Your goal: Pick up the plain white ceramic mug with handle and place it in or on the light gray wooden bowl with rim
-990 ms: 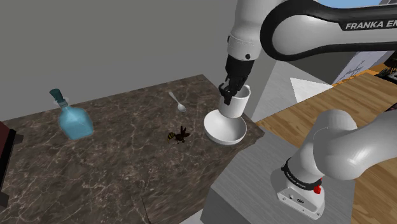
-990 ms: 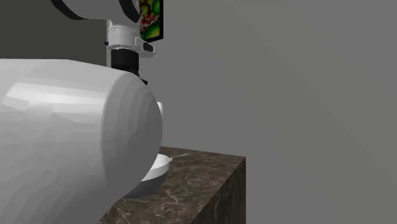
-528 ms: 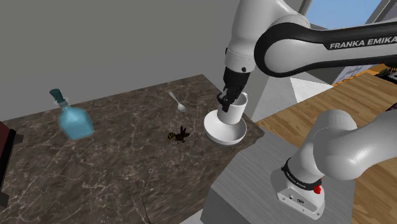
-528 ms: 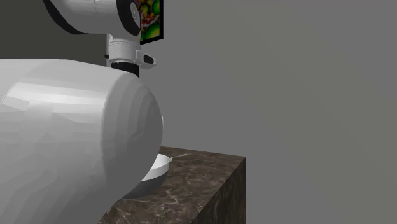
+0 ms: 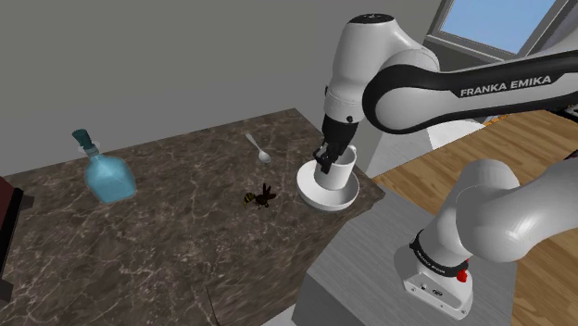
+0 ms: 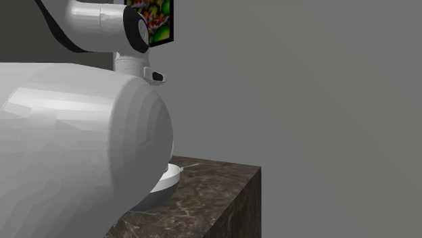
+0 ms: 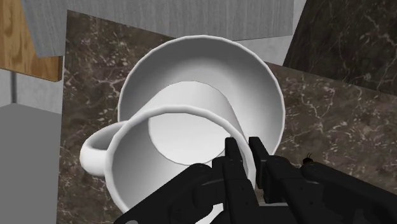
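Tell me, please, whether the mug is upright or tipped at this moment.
Upright: the mug has its open mouth facing up toward the wrist camera, its base is down inside the bowl, and the gripper clasps its rim.

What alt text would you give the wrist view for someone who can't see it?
A black two-finger tool pinches the rim of a white mug over the hollow of a white bowl. The mug's handle sticks out sideways, and the bowl rests on a dark marbled counter.

White mug (image 5: 341, 170) w/ fingers (image 5: 324, 158) on its rim, upright in white bowl (image 5: 326, 197) nr counter (image 5: 185, 241) corner.
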Controlling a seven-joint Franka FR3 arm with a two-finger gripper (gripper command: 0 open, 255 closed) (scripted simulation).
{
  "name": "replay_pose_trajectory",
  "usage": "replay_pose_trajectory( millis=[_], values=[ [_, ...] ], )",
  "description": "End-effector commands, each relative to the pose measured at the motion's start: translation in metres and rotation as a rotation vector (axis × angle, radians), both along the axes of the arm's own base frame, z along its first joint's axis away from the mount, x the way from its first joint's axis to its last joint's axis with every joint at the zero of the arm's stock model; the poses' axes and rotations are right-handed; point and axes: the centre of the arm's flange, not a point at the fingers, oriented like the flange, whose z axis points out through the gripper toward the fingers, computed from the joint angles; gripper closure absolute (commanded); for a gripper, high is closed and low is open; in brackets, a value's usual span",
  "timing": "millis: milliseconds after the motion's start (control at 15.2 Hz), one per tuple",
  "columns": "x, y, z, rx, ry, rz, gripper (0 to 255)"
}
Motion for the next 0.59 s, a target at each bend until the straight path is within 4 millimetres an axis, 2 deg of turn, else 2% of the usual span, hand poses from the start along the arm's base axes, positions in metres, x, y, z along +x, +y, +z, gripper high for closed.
replay_pose_trajectory(
  millis=[0,330,396,528],
  values=[
    [0.0002,0.0002,-0.0008,0.0,-0.001,0.0,255],
    [0.0002,0.0002,-0.0008,0.0,-0.001,0.0,255],
    [0.0002,0.0002,-0.0008,0.0,-0.001,0.0,0],
    [0.0002,0.0002,-0.0008,0.0,-0.001,0.0,0]
  ],
)
